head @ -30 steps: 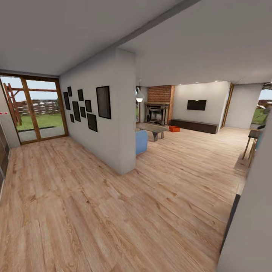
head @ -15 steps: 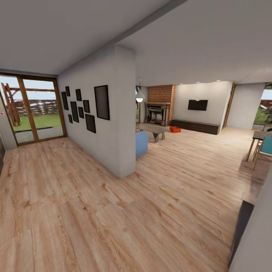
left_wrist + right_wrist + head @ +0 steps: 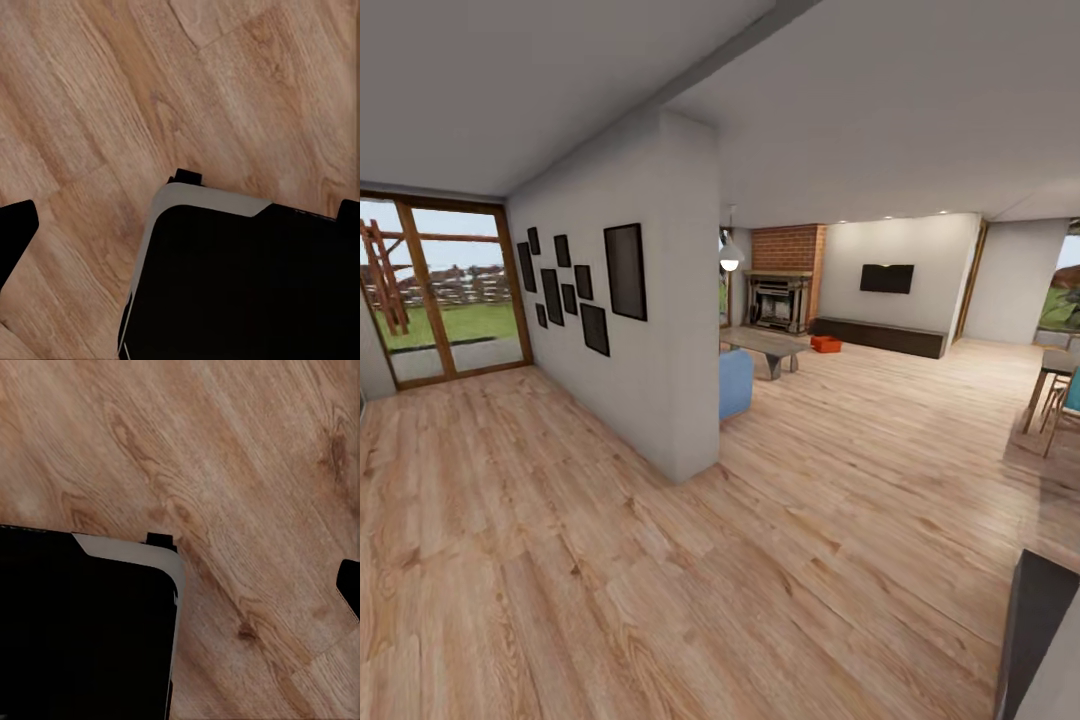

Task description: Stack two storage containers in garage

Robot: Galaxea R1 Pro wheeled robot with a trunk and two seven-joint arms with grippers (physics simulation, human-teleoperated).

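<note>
Head view looked across a light wood plank floor (image 3: 560,560) toward the living room (image 3: 880,330), where one orange-red storage container (image 3: 825,344) sat on the planks far ahead. It lay just before a long dark low cabinet (image 3: 880,336) under the wall TV (image 3: 887,278), and to the right of the brick fireplace (image 3: 785,275). A grey coffee table (image 3: 765,345) stood near it, and the end of a blue sofa (image 3: 735,382) showed behind a white partition wall (image 3: 660,330) hung with black frames (image 3: 625,272). Glass doors (image 3: 435,295) with a wooden surround closed off the far left. Only one container could be made out at that range.

Left wrist view looked straight down on the planks and a dark rounded body part (image 3: 247,277) of the robot; right wrist view showed the same, a dark rounded part (image 3: 82,630) over wood. The container was well apart from either claw, far forward of both. Whether either claw's fingers stood apart or together could not be told.
</note>
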